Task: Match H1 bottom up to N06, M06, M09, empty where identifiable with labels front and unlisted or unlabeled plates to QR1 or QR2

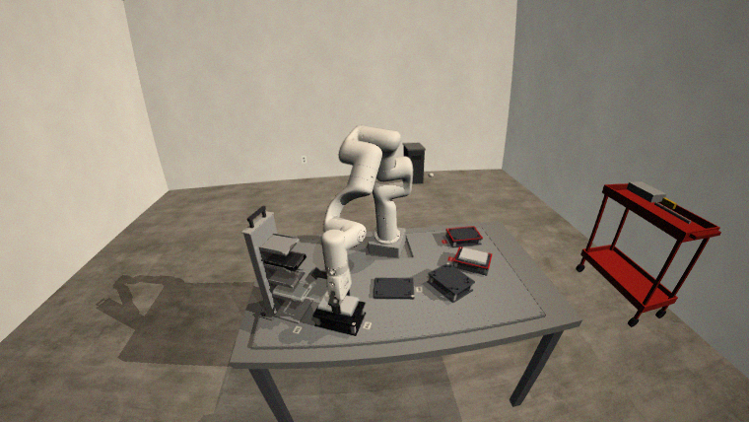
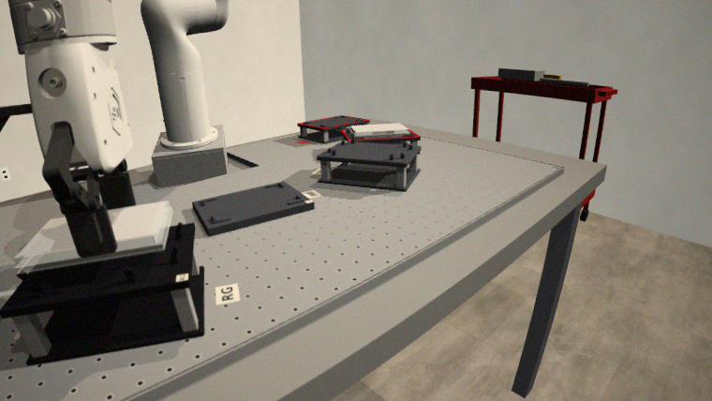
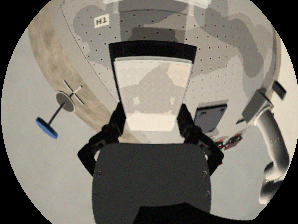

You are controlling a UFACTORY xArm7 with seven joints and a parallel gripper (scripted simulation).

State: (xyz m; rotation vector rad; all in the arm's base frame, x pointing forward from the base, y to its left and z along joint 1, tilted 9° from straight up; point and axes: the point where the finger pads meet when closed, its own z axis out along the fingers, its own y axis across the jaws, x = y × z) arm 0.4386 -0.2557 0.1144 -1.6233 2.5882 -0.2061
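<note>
My gripper point(image 1: 335, 303) stands over the regrip nest RG point(image 1: 340, 317) at the table's front left, shut on a white plate point(image 1: 350, 305) across its width. In the exterior view the plate point(image 2: 116, 228) lies level at the top of the black raised nest point(image 2: 104, 293), with the fingers point(image 2: 89, 233) on its near part; I cannot tell if it rests on the nest or hangs just above. The wrist view shows the plate point(image 3: 153, 92) stretching away from the fingers. The plate hotel H1 point(image 1: 272, 267) stands left of it, with plates on several shelves; the top one point(image 1: 280, 243) is pale.
A flat dark nest point(image 1: 392, 287) lies mid-table. A raised dark nest point(image 1: 450, 281) stands to its right. Two red-edged quarantine nests stand at the back right: one empty point(image 1: 463, 235), one holding a white plate point(image 1: 473, 256). A red cart point(image 1: 649, 246) stands off the table.
</note>
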